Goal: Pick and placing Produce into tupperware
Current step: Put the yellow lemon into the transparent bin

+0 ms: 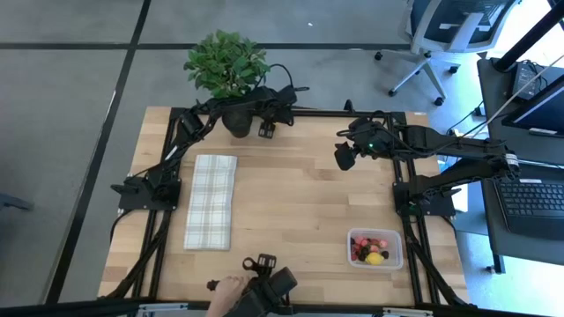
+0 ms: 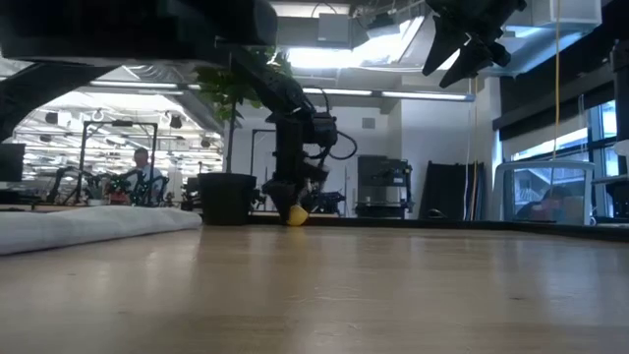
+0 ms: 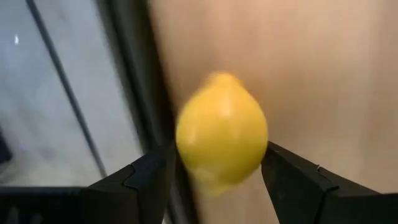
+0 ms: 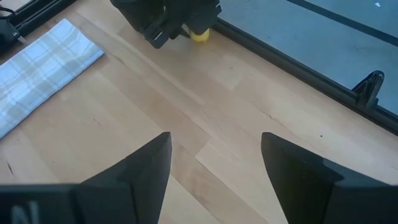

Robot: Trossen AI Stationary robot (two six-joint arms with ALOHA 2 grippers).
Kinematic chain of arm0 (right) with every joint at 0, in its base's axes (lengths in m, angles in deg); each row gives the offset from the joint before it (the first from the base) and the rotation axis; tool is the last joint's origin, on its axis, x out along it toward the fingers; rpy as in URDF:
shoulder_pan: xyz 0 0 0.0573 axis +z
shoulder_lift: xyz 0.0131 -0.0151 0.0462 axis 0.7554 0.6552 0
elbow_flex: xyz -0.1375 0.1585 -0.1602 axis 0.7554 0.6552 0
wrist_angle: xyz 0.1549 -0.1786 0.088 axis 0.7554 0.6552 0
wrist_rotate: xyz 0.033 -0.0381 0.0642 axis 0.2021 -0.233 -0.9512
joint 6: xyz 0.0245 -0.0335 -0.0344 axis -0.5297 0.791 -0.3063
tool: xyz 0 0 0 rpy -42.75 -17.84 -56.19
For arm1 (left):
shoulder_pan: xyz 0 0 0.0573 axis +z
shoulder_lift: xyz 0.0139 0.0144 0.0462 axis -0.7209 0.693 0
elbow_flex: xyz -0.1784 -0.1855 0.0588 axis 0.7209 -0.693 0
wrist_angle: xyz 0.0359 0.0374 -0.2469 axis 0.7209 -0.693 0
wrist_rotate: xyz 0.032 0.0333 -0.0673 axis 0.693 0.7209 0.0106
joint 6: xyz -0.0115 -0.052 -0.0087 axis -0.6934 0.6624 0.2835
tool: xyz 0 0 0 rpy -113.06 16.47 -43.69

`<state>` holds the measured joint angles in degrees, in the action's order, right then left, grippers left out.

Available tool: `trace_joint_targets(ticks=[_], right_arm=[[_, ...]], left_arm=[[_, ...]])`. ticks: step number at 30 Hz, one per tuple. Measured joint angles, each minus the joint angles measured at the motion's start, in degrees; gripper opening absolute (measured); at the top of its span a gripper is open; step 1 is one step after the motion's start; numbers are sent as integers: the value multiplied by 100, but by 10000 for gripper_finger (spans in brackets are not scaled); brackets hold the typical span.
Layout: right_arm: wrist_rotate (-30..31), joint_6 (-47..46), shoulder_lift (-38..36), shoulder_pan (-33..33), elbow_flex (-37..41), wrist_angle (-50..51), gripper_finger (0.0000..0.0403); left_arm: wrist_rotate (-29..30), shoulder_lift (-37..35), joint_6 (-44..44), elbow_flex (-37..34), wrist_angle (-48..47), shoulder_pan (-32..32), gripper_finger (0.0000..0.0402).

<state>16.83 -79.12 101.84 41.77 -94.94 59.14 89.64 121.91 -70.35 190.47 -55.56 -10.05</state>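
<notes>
A yellow toy lemon (image 3: 222,134) sits between the fingers of my left gripper (image 3: 217,177), which is shut on it at the table's far edge, next to the plant pot. The low view shows the lemon (image 2: 296,216) under the gripper, close to the tabletop. The right wrist view shows the lemon (image 4: 200,35) too. The clear tupperware (image 1: 396,249) stands at the near right with several red, dark and yellow produce pieces inside. My right gripper (image 4: 214,168) hangs open, high above the table's right half and holding nothing. My left gripper pinches the lemon's two opposite sides (image 3: 258,149) between its two fingers. The fingers come steeply from above, pointing down. The lemon's pointed end (image 3: 221,78) faces away from the gripper. Whether the lemon is clear of the table, I cannot tell.
A green potted plant (image 1: 226,66) stands at the far edge beside my left gripper (image 1: 266,129). A folded white-and-grey plaid cloth (image 1: 211,201) lies on the left half. A person's hand (image 1: 231,289) and a dark device are at the near edge. Bare wood lies in the middle.
</notes>
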Motion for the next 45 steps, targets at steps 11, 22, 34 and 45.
trace_joint_targets(ticks=[11, 22, 34, 45], right_arm=[[2, -7, 0, 2, 0, -7, 249], [3, -7, 0, 2, 0, -2, 249], [-35, -4, 0, 0, 0, 33, 249], [-39, -4, 0, 2, 0, 31, 249]], left_arm=[[-208, -44, 16, 2, 47, -33, 225], [-637, -44, -41, 7, 226, -122, 225], [-550, -7, 113, -188, 403, -168, 225], [-403, -7, 125, -195, 419, -171, 225]])
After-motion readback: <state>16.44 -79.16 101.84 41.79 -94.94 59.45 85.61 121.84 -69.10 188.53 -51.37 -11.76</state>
